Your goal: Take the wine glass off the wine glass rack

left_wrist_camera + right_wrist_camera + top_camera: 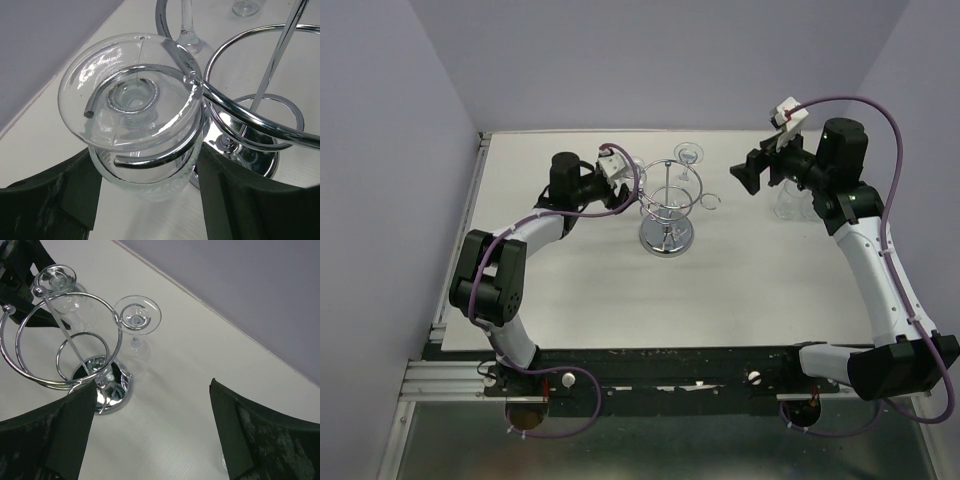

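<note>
The chrome wine glass rack (666, 205) stands mid-table. A clear wine glass (132, 95) hangs upside down in one of its loop holders, foot on top of the wire and bowl below. My left gripper (149, 185) has both dark fingers against opposite sides of that bowl, which fills the gap between them. Seen from above, the left gripper (625, 188) sits at the rack's left side. My right gripper (152, 440) stands wide open over bare table to the right of the rack (75, 340), holding nothing. From above, the right gripper (745, 175) is well clear of the rack.
A second wine glass (137, 315) hangs on the rack's far side (688, 153). Another clear glass (790, 205) stands on the table under the right arm. The back wall runs close behind the rack.
</note>
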